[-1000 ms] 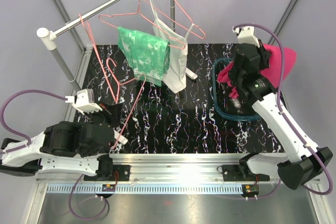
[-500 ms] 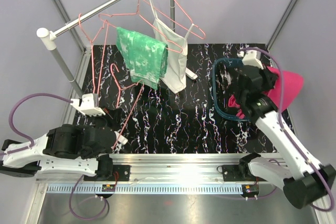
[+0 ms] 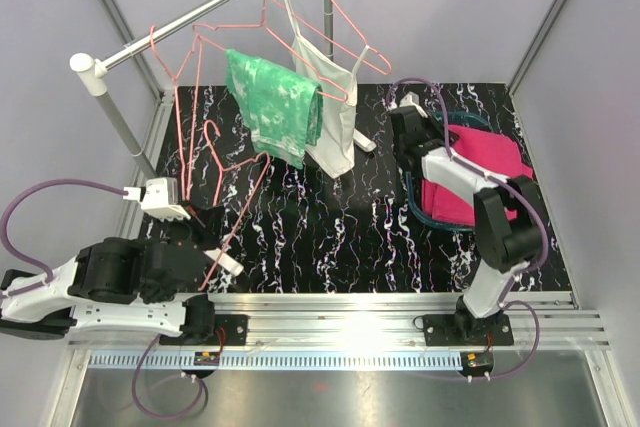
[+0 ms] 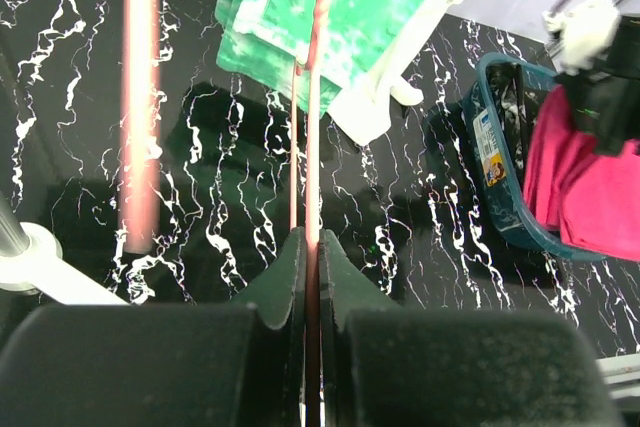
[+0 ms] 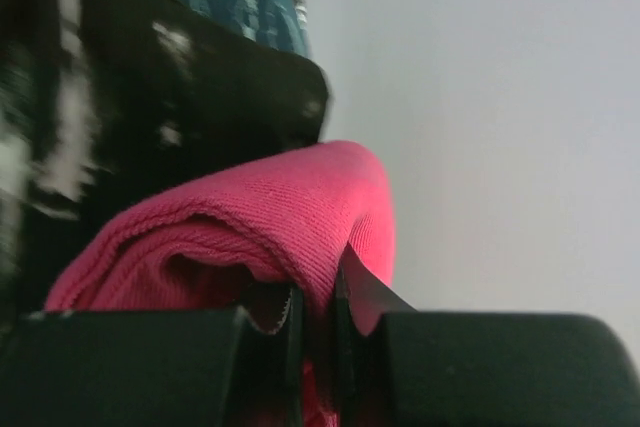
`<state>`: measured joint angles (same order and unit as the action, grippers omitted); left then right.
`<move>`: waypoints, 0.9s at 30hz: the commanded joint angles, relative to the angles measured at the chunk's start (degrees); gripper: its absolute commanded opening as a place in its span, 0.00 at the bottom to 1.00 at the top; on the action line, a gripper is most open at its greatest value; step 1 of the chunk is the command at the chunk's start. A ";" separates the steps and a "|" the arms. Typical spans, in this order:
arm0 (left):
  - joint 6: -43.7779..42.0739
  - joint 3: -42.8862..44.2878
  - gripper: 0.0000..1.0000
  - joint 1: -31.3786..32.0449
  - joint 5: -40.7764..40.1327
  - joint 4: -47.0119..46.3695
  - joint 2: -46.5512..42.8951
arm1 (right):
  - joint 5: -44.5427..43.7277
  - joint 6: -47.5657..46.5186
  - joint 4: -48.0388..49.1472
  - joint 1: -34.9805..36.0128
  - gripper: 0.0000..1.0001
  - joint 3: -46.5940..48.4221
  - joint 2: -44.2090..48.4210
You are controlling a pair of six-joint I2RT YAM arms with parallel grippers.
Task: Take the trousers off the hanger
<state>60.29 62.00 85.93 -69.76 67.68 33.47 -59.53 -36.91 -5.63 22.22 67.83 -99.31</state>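
The magenta trousers (image 3: 480,172), soft and limp, lie across the basket (image 3: 415,202), pinched at a fold by the right gripper (image 5: 318,307). The green trousers (image 3: 270,107), hung at the rail (image 3: 200,10) well left of the basket, are best taken at the loose hem — light, likely to slide free. A bare hanger (image 4: 312,97) is clamped by the left gripper (image 4: 310,267).

The top view is bright and evenly lit from above; the metal rail (image 3: 350,327) at the near edge gives a white glare; the glossy black table (image 3: 330,237) carries only soft, weak shadows. The left wrist view is sharp in the middle distance; the hanger (image 4: 312,127) close to the lens is soft, its left part thick with blur; the left gripper (image 4: 311,247) is dark and unfocused. In the right wrist view the pink trousers (image 5: 250,217) are clear; the left side is smeared; the grey wall (image 5: 500,97) is plain and bright.
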 commanded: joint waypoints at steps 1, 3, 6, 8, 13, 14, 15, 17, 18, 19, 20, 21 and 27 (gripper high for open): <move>0.27 2.16 0.00 0.20 -0.47 0.08 -0.17 | 4.93 7.87 -0.15 -0.07 0.00 7.39 -3.16; 0.09 2.34 0.00 0.20 -0.64 0.26 0.01 | 6.26 9.91 -1.84 -0.07 0.00 10.46 -5.88; 0.26 3.13 0.00 0.20 -1.17 0.87 0.80 | 8.81 13.25 -4.82 0.02 0.00 14.15 -8.52; 0.26 3.39 0.00 0.20 -1.26 0.79 0.98 | 10.48 16.77 -8.78 0.02 0.00 16.53 -9.50; -1.05 3.48 0.00 0.20 -1.79 -1.06 2.82 | 17.50 22.92 -14.58 0.02 0.00 21.72 -11.08; -1.40 3.57 0.00 0.20 -1.70 -1.49 3.17 | 18.47 24.15 -15.63 -0.24 0.00 23.73 -12.30; -1.67 4.00 0.00 0.20 -1.79 -1.50 4.05 | 20.66 25.73 -19.03 -0.59 0.00 25.14 -13.01; -1.84 4.45 0.00 0.20 -1.70 -1.41 4.67 | 23.83 30.65 -22.57 -1.56 0.00 29.00 -15.38; -1.85 4.80 0.00 0.20 -1.79 -1.41 5.02 | 25.67 32.06 -24.85 -2.00 0.00 29.89 -16.00; -1.93 5.23 0.00 0.20 -1.70 -1.41 5.37 | 28.56 34.51 -25.48 -2.44 0.00 30.25 -16.61; -1.93 5.33 0.00 0.20 -1.70 -1.41 5.55 | 29.63 35.75 -26.18 -2.88 0.00 31.21 -17.93; -2.02 5.59 0.00 0.20 -1.61 -1.41 5.64 | 32.17 36.55 -27.84 -3.93 0.00 31.48 -18.55; -1.76 5.59 0.00 0.20 -1.00 -1.23 5.29 | 41.31 42.96 -26.90 -7.62 0.00 26.75 -20.84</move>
<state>58.48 65.67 85.93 -69.69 68.47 38.94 -28.86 -1.56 -32.69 16.03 96.27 -118.83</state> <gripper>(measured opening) 0.027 0.134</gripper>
